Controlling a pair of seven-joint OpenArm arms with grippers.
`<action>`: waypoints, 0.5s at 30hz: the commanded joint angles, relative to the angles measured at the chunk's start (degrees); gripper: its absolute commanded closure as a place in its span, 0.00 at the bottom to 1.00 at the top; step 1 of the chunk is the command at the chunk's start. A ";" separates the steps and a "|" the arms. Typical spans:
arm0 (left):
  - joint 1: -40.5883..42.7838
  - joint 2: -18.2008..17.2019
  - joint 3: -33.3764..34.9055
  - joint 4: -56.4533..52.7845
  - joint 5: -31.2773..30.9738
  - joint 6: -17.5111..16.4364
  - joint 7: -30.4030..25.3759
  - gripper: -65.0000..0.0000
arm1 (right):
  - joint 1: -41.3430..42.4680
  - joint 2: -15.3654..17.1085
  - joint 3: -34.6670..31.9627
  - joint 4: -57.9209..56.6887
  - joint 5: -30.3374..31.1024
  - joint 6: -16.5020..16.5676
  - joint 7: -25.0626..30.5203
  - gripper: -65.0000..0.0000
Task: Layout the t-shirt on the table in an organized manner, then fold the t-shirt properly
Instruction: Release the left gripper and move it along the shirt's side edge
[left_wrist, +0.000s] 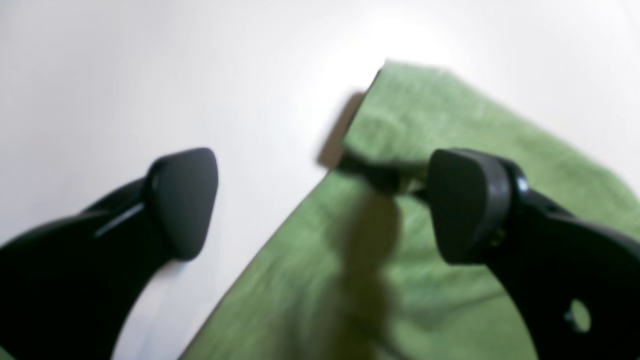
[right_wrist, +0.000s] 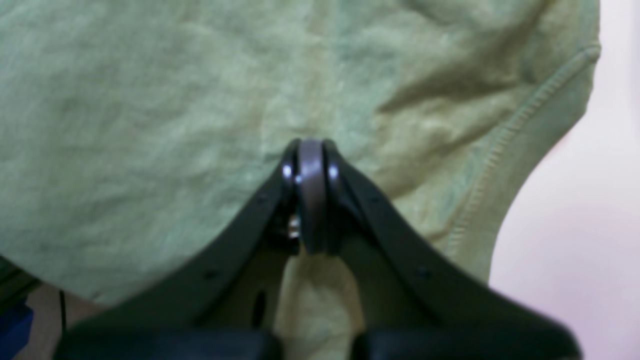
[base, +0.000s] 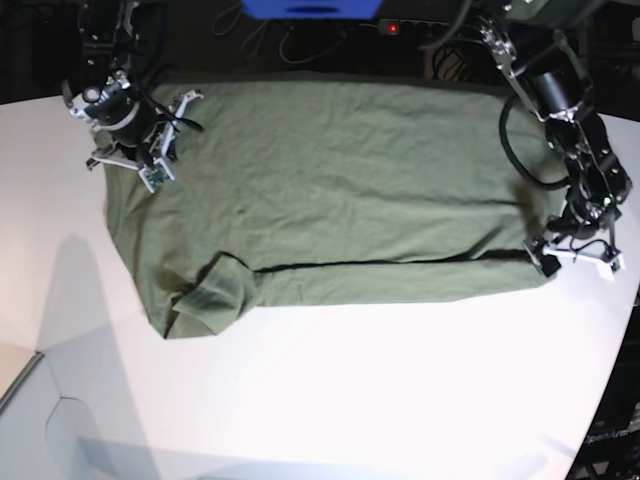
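The olive-green t-shirt (base: 340, 190) lies spread wide across the white table (base: 380, 380), with one sleeve (base: 210, 295) folded over at the lower left. My right gripper (base: 150, 165) hovers above the shirt's upper left corner. In the right wrist view it (right_wrist: 311, 150) is shut, tips well above the wrinkled t-shirt (right_wrist: 150, 100), and no cloth shows between the pads. My left gripper (base: 575, 255) hovers at the shirt's lower right corner. In the left wrist view it (left_wrist: 325, 200) stands wide open over the t-shirt's edge (left_wrist: 450, 125), one finger above bare table (left_wrist: 150, 75).
A blue box (base: 310, 8), cables and a power strip with a red light (base: 392, 27) lie beyond the table's far edge. The table's curved edge (base: 610, 400) runs down the right side. A seam in the tabletop (base: 30, 370) shows at the lower left.
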 joint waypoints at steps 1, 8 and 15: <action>-1.09 -0.86 0.03 0.74 -0.74 -0.13 -0.91 0.00 | 0.30 0.41 0.13 0.78 0.51 -0.03 0.92 1.00; -1.35 -0.68 -0.06 0.56 -0.74 -0.13 -0.91 0.00 | 0.30 0.41 0.13 0.78 0.51 -0.03 0.92 1.00; -1.44 -0.59 -0.06 0.47 -0.74 -0.13 -0.91 0.09 | 0.30 0.32 0.04 0.78 0.51 -0.03 0.92 1.00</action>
